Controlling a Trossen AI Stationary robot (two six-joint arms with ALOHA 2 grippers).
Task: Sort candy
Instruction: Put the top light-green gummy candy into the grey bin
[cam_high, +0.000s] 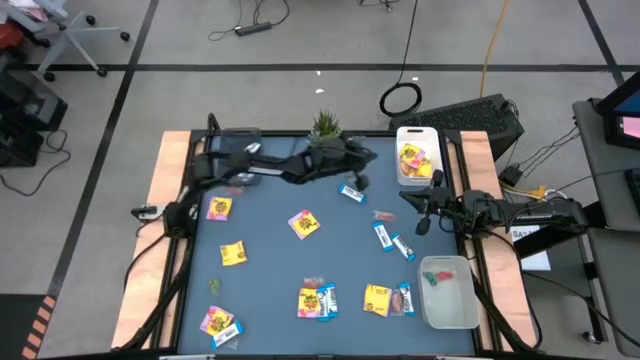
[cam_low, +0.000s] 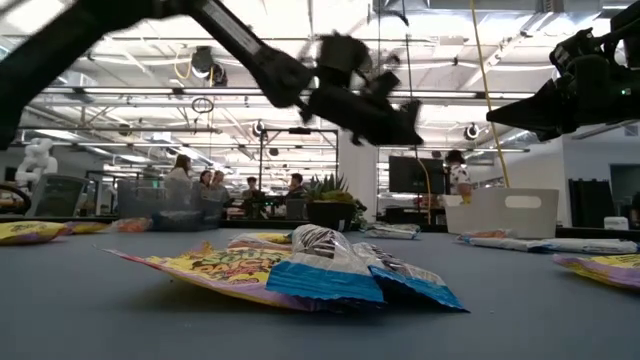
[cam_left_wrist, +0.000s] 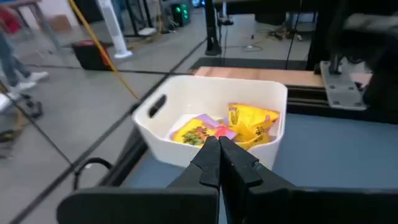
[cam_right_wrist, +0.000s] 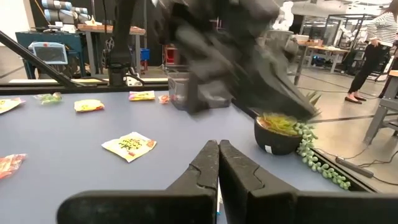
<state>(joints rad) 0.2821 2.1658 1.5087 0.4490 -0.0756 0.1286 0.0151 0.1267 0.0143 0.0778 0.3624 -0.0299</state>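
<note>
Candy (cam_high: 414, 158) in white bin (cam_high: 400, 176)

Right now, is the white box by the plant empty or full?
Partly full: the white box holds a few yellow candy packets, with room left.

- The left arm (cam_high: 290, 165) stretches across the table's far side, blocking passage there.
- Open mat (cam_high: 270, 265) lies between scattered candy (cam_high: 304, 223).
- The potted plant (cam_high: 325, 126) stands at the far edge.
</note>
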